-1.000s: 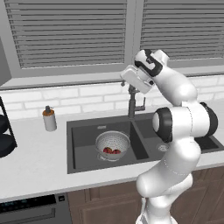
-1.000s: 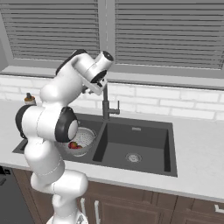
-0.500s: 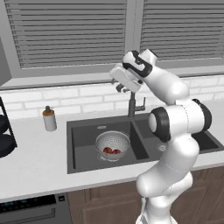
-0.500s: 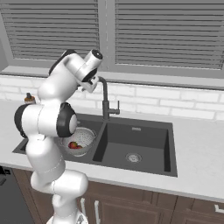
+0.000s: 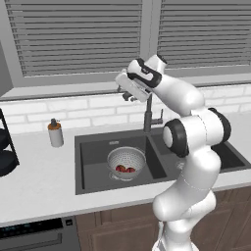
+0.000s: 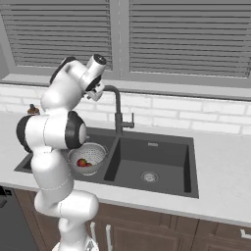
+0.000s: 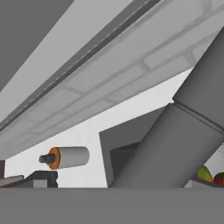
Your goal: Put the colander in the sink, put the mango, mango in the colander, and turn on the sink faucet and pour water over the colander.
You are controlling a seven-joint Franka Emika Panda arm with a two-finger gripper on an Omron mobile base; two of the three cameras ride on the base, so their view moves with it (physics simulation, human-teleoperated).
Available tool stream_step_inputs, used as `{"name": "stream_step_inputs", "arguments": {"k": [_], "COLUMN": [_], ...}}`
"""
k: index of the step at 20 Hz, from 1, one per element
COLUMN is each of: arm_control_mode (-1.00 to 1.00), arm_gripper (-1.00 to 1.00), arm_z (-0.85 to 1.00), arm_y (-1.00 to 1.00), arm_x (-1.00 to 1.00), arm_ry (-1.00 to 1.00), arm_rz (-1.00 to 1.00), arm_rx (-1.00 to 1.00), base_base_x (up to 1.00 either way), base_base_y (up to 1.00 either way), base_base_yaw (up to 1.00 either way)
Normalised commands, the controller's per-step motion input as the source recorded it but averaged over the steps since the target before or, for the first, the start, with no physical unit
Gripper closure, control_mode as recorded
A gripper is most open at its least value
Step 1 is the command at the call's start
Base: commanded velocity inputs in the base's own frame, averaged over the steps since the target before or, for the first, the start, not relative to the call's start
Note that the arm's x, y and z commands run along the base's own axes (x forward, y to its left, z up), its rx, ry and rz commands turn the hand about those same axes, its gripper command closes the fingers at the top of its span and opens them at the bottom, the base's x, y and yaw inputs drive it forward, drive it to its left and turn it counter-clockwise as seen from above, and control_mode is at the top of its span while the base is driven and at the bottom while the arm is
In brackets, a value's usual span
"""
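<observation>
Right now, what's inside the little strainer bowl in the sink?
Two red mangos lie inside the colander, in the left basin of the sink. What's underneath them is covered.

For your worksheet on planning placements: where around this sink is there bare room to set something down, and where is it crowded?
Free: the right basin around its drain; the counter between soap dispenser and sink; the counter right of the sink. Crowded: the left basin, taken up by the colander with the mangos, and the faucet, where the gripper hovers.
</observation>
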Motion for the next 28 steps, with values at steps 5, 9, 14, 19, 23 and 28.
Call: {"name": "stream_step_inputs", "arguments": {"k": [5,9,14,19,23,28], "arm_control_mode": [-1.0,-1.0,-1.0,-1.0,-1.0,-1.0], "arm_gripper": [-1.0,-1.0,-1.0,-1.0,-1.0,-1.0], "arm_z": [0.18,0.41,0.24,0.04,-0.34,-0.64], "arm_y": [-0.15,-0.66,-0.77,-0.98,-1.0,-0.88], "arm_x": [-0.28,-0.76,-0.78,-0.76,-0.49,-0.12], "arm_ry": [0.0,0.0,0.0,-0.03,-0.07,-0.1], "arm_rz": [-0.08,-0.09,-0.09,-0.03,0.0,0.0], "arm_rx": [0.01,0.03,0.01,0.0,0.0,0.0], "base_base_x": [0.0,0.0,0.0,0.0,0.0,0.0], "base_base_y": [0.0,0.0,0.0,0.0,0.0,0.0], "base_base_yaw": [0.0,0.0,0.0,0.0,0.0,0.0]}}
